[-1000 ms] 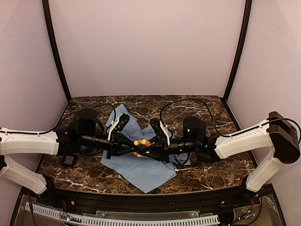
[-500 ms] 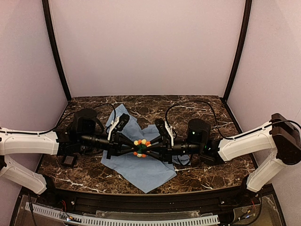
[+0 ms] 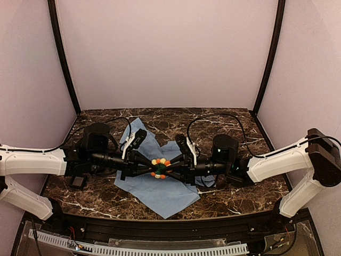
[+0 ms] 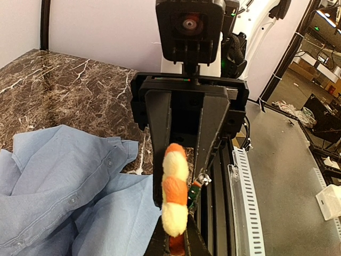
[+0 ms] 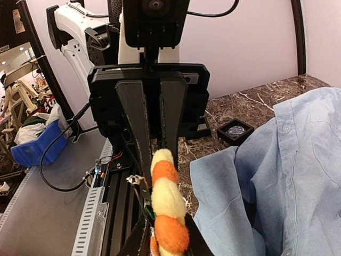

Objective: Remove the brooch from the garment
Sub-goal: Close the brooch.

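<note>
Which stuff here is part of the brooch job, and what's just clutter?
Part of the job:
- brooch
- shirt
- left gripper and right gripper, both at the brooch

Just lying about:
- small black pad, near the left end of the table

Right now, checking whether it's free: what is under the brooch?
Under the brooch, the light blue garment lies on the table. The left gripper and right gripper hold it, hiding whether its pin goes through the fabric.

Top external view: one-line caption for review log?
Left gripper and right gripper meet at the brooch from opposite sides, over the crumpled garment.
</note>
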